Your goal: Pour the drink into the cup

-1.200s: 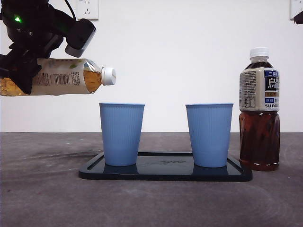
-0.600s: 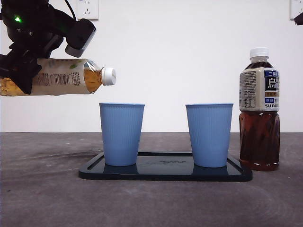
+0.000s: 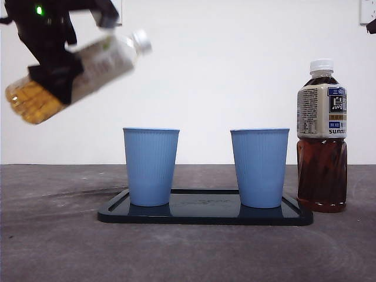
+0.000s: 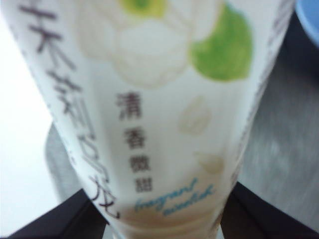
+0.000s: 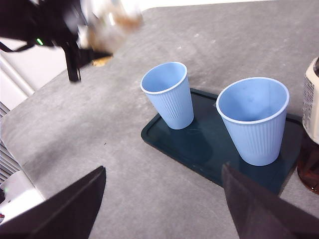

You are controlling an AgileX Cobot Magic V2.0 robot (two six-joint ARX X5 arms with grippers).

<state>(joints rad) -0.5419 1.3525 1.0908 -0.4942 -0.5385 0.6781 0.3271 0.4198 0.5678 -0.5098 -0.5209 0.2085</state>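
My left gripper [image 3: 54, 73] is shut on a pale green-tea bottle [image 3: 82, 70], held high above the table, left of the cups. The bottle is tilted, its white cap [image 3: 141, 41] up and its base down. Its label fills the left wrist view [image 4: 159, 109] between the jaws of the left gripper [image 4: 159, 221]. Two blue cups stand upright on a dark tray [image 3: 205, 215]: the left cup [image 3: 151, 166] and the right cup [image 3: 259, 167]. Both show empty in the right wrist view [image 5: 168, 94] [image 5: 254, 119]. My right gripper [image 5: 162, 199] is open and empty, high above the table's near side.
A capped dark-tea bottle [image 3: 321, 138] stands upright on the table just right of the tray, and shows at the edge of the right wrist view [image 5: 311, 124]. The waiting arm's black tip [image 3: 371, 24] shows at the top right corner. The table is grey.
The left gripper has swung the pale bottle from lying level with its cap over the left cup to neck-up, cap raised and base dropped. Cups and dark bottle have not moved.
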